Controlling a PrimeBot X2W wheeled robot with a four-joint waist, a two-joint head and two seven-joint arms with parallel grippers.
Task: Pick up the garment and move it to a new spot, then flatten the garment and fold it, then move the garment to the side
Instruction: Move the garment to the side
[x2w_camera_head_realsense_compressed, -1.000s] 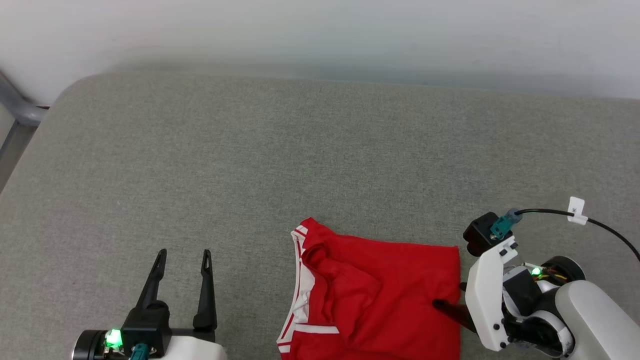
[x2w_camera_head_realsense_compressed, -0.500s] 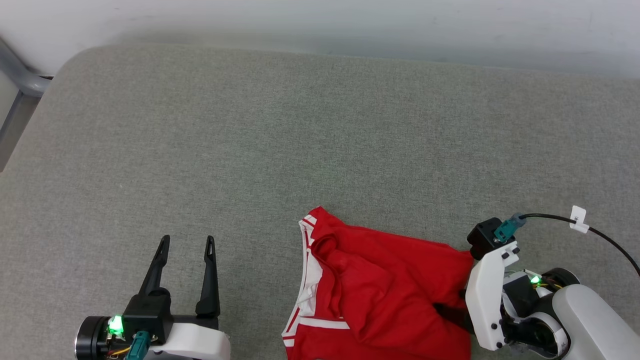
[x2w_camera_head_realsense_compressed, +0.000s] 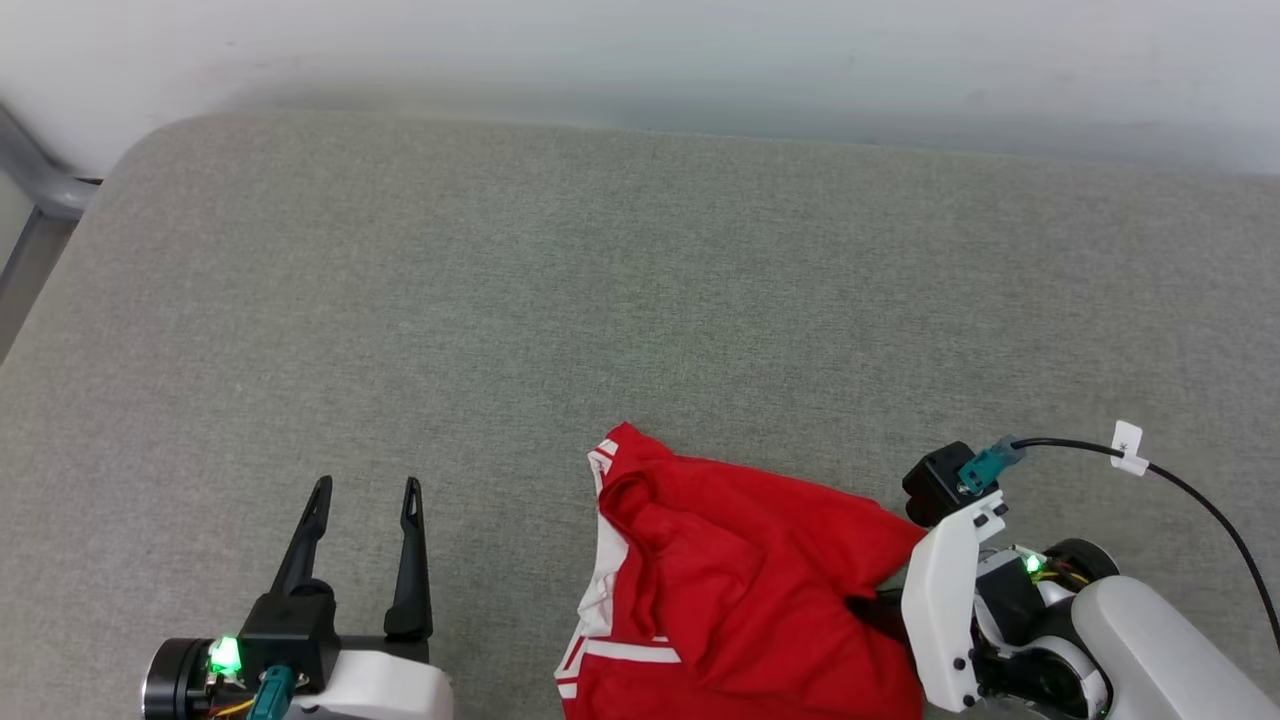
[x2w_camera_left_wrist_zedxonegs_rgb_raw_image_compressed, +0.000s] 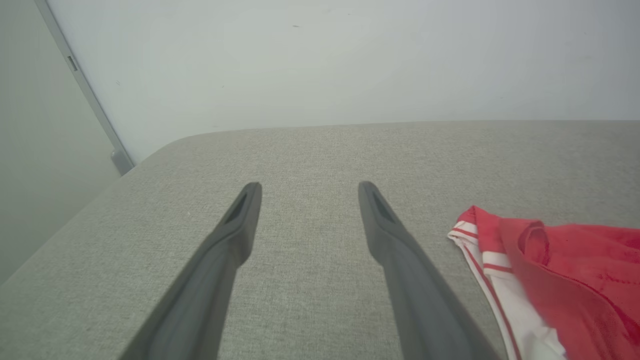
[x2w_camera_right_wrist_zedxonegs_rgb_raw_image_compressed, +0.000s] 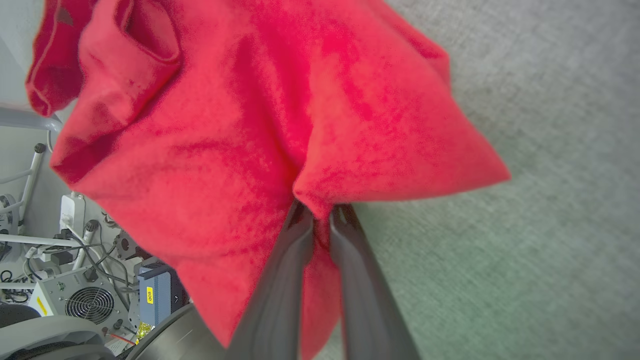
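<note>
Red garment (x2w_camera_head_realsense_compressed: 740, 590) bunched at the grey surface's (x2w_camera_head_realsense_compressed: 600, 300) near edge.
Right gripper (x2w_camera_right_wrist_zedxonegs_rgb_raw_image_compressed: 320, 214) pinches one thin fold; left gripper (x2w_camera_left_wrist_zedxonegs_rgb_raw_image_compressed: 308, 186) gapes empty. Such a small bite could slip during lifting.

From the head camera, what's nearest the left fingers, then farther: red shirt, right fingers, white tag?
1. The red shirt, right of the left fingers.
2. The right fingers, pinching the shirt's right edge.
3. The white tag on the cable, far right.
</note>
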